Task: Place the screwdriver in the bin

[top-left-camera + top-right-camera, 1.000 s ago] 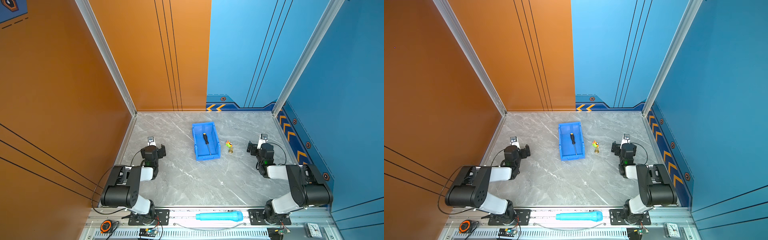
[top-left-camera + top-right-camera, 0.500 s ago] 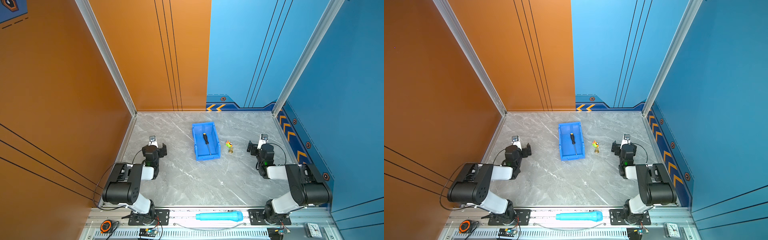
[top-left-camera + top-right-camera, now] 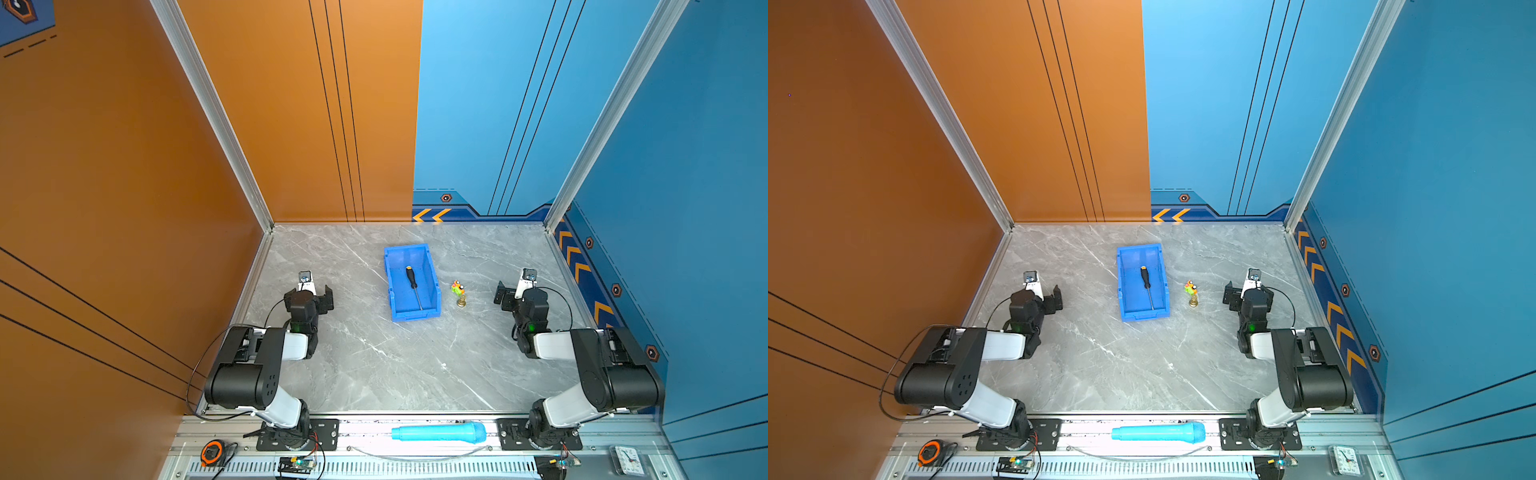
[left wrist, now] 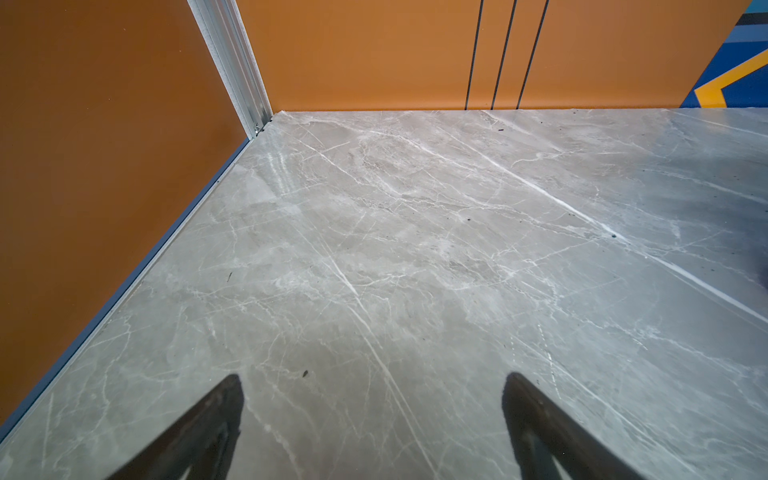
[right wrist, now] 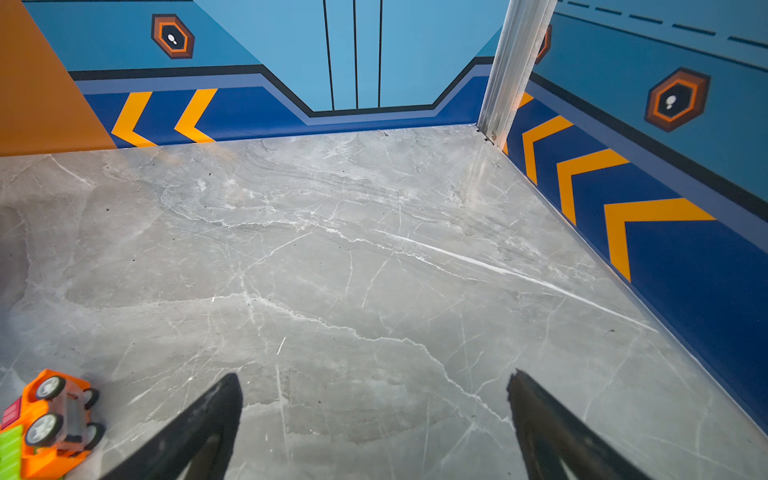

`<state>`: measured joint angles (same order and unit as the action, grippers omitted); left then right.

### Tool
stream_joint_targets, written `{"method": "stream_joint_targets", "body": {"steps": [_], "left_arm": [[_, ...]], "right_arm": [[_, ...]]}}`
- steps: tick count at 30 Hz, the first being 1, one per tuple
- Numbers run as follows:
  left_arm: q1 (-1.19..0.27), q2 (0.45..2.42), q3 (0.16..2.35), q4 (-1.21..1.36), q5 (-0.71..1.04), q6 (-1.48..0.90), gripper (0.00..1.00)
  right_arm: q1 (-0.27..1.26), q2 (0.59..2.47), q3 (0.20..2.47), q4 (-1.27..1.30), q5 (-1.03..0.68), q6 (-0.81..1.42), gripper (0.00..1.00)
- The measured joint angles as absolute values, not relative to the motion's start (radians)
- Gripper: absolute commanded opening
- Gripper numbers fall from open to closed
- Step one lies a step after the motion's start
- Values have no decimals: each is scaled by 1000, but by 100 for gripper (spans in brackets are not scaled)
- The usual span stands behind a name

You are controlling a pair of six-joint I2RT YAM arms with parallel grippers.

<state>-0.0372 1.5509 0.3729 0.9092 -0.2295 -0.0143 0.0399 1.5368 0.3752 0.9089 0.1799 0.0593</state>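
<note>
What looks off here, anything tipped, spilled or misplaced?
The toy car beside the bin looks tipped over, wheels facing sideways. A light-blue microphone lies on the front rail, outside the table. The screwdriver lies flat in the bin; nothing spilled.

The left arm is folded low, well to the left of the bin. Its elbow is bent back and its forearm reaches forward toward the level of the bin's near end. The left gripper points away from the base, level with the bin's middle and well apart from it. Its jaws are spread wide, with nothing between the two dark fingers. The right arm mirrors this pose well to the right of the bin, folded the same way. The right gripper is also level with the bin's middle, with its jaws parted wide and empty. Both grippers hang low, tilted slightly downward.
</note>
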Motion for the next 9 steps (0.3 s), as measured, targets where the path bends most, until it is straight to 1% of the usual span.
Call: {"method": "stream_joint_targets", "body": {"steps": [9], "left_arm": [[-40, 1553, 373, 909, -223, -14, 98]], "right_arm": [[40, 1537, 375, 909, 180, 60, 100]]}}
